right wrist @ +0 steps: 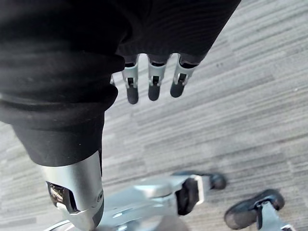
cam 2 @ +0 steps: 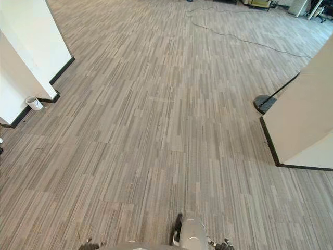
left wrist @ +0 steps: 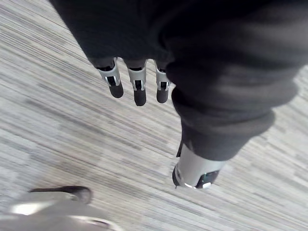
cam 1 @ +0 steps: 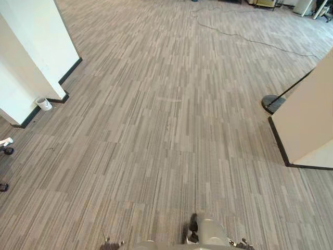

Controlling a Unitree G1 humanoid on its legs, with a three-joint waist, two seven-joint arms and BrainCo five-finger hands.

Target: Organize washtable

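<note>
**Striped grey carpet point(cam 1: 166, 130), nothing held**

Left hand point(left wrist: 138, 84) hangs over the carpet with fingers straight and a little apart, empty. Right hand point(right wrist: 153, 79) hangs likewise, fingers straight, empty. Ahead of the left hand stands one white wall point(cam 1: 36, 47) with black skirting, and one small white cup point(cam 1: 43, 103) at its foot. Ahead of the right hand stands one beige panel point(cam 1: 312, 114), with one round black stand base point(cam 1: 271, 103) just beside it.
</note>
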